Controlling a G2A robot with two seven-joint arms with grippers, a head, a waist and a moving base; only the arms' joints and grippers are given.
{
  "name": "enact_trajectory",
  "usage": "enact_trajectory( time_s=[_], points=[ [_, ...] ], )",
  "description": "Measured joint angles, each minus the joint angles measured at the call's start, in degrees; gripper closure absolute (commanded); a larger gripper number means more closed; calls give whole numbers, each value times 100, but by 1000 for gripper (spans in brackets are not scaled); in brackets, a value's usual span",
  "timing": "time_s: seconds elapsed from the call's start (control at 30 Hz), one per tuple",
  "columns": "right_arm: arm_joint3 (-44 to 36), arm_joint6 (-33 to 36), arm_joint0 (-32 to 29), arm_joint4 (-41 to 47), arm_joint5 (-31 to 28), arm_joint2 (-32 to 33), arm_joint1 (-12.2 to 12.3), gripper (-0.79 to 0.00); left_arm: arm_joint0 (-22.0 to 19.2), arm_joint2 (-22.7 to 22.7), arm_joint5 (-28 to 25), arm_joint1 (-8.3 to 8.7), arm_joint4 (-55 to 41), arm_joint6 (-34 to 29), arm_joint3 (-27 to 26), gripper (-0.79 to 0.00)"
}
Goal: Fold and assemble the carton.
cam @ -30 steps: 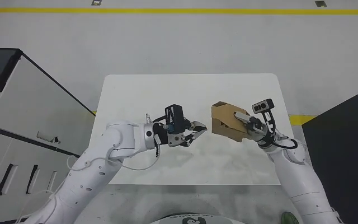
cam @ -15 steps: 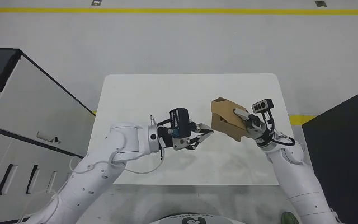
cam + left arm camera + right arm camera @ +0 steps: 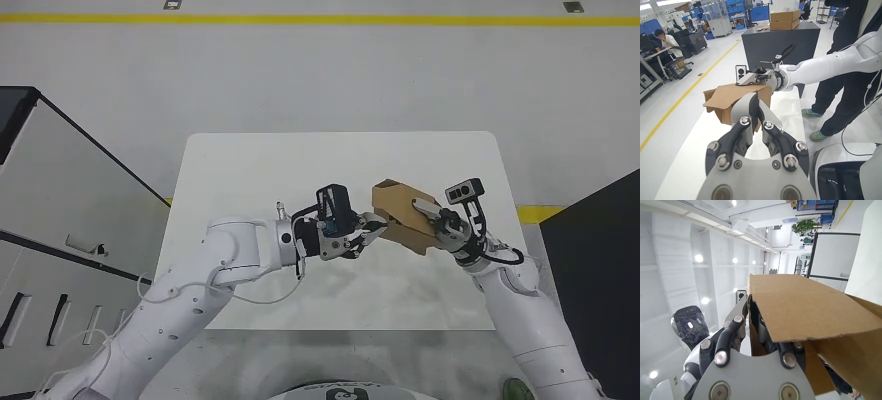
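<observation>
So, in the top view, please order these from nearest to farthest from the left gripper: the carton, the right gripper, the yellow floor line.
1. carton, just beside the left gripper.
2. right gripper, gripping the carton's other side.
3. yellow floor line, far off across the floor.

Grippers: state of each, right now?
Left gripper: closed, tips at the carton's near edge; whether any cardboard is pinched cannot be told.
Right gripper: closed on the carton's wall, clamping it from inside and outside.
</observation>
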Motion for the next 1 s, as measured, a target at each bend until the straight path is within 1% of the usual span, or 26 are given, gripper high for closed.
enact_trajectory(
  time_s=[0.43, 0.73, 1.0],
  points=[
    [-10, 371, 42, 165, -93, -39, -34, 0, -15, 26, -78, -23, -82, -118, 33, 0],
    [28, 404, 48, 119, -113, -18, -47, 0, -55, 35, -116, -42, -147, -168, 72, 0],
    [127, 344, 51, 94, -95, 101, -43, 0, 68, -219, -34, -2, -118, -220, 110, 0]
  ],
)
